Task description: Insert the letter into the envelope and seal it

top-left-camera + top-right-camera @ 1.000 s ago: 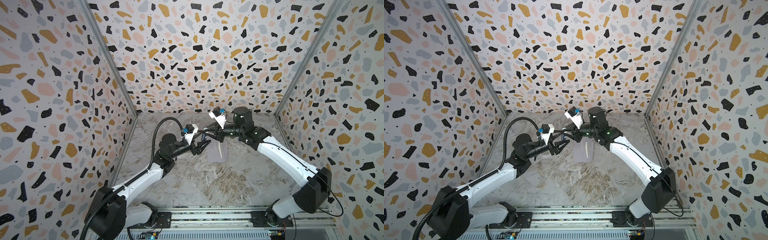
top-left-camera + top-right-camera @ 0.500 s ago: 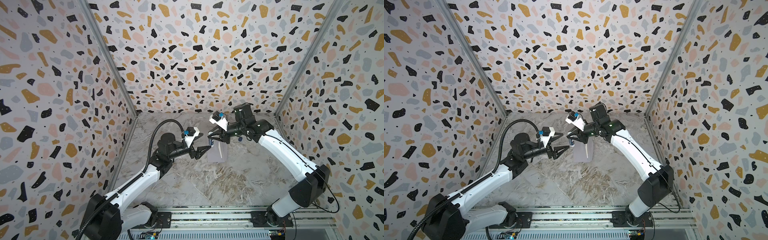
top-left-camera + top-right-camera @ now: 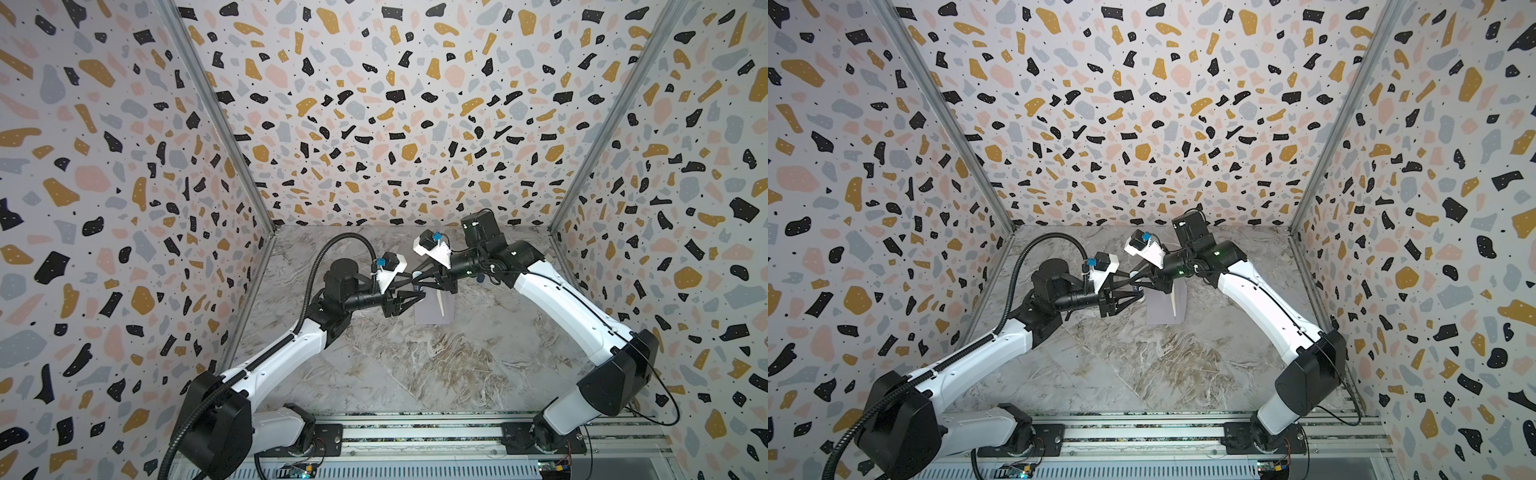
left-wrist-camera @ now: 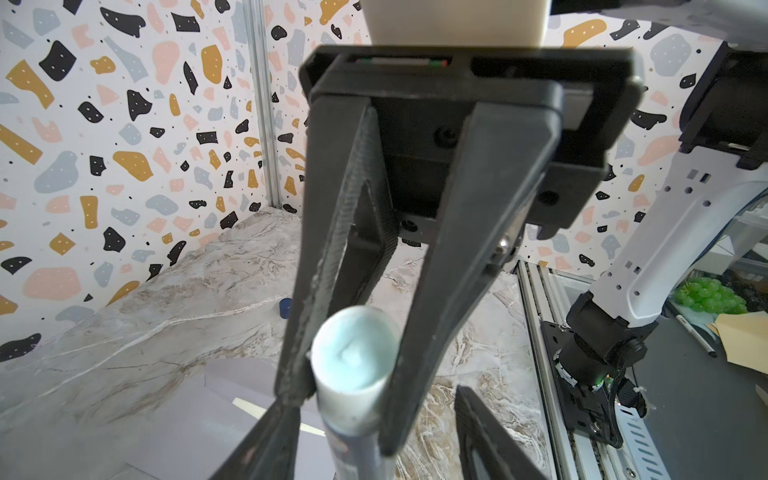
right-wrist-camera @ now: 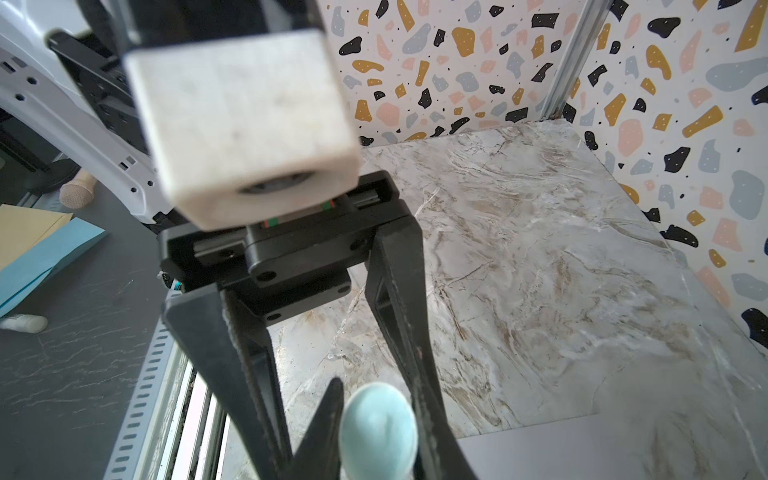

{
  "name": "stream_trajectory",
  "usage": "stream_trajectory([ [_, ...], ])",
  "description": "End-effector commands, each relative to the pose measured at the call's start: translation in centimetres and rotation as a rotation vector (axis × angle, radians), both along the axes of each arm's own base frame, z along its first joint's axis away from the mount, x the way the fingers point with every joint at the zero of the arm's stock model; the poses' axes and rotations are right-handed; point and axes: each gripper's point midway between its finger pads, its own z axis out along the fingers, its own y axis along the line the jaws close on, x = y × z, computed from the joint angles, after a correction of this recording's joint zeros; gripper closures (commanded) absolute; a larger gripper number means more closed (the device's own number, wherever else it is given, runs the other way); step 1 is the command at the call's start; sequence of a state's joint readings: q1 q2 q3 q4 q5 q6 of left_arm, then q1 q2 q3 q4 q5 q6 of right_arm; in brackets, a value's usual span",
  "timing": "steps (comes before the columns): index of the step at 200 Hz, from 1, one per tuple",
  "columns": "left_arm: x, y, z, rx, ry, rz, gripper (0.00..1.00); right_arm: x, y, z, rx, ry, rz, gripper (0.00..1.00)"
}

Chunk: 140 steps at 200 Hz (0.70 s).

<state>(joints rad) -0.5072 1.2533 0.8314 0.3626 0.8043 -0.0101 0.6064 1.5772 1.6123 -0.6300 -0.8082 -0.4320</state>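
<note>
The lavender-grey envelope (image 3: 432, 311) (image 3: 1163, 311) lies flat on the marble floor. A thin tan strip (image 3: 440, 303) on it is all that shows of the letter. Just above the envelope's far left corner the two grippers meet tip to tip. My right gripper (image 3: 415, 279) (image 3: 1136, 279) is shut on a white glue stick (image 4: 353, 361) (image 5: 378, 428), whose pale blue tip is bare. My left gripper (image 3: 422, 294) (image 4: 374, 399) faces it. Its fingers (image 4: 266, 449) stand either side of the stick's body with gaps, so it is open.
A small dark blue cap (image 4: 284, 307) lies on the floor beyond the grippers. Terrazzo-patterned walls (image 3: 374, 124) close in three sides. The arms' mounting rail (image 3: 415, 432) runs along the front edge. Papers (image 5: 41, 241) lie on a dark bench outside the booth.
The right arm has moved only a little, and its wrist has turned the glue stick towards the left gripper. The left jaws have narrowed around the stick.
</note>
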Motion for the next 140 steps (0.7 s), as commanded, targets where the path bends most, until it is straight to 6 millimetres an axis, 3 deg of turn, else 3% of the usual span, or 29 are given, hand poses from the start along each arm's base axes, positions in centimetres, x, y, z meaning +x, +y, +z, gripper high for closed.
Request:
stream_trajectory([
  [1,-0.3,-0.3,1.7,-0.028,-0.059,-0.027,0.45,-1.2,0.1,2.8,0.051,-0.043,0.036,0.95],
  [53,-0.1,-0.3,1.5,-0.028,-0.056,-0.019,0.57,-1.3,0.4,2.7,0.052,-0.037,0.043,0.95],
  [111,0.2,-0.4,1.5,-0.038,-0.040,-0.003,0.82,-1.0,0.6,2.8,0.055,-0.041,0.032,0.95],
  [140,0.5,-0.3,2.0,-0.069,-0.029,0.028,0.95,-0.3,0.6,2.9,0.057,-0.059,-0.006,0.83],
])
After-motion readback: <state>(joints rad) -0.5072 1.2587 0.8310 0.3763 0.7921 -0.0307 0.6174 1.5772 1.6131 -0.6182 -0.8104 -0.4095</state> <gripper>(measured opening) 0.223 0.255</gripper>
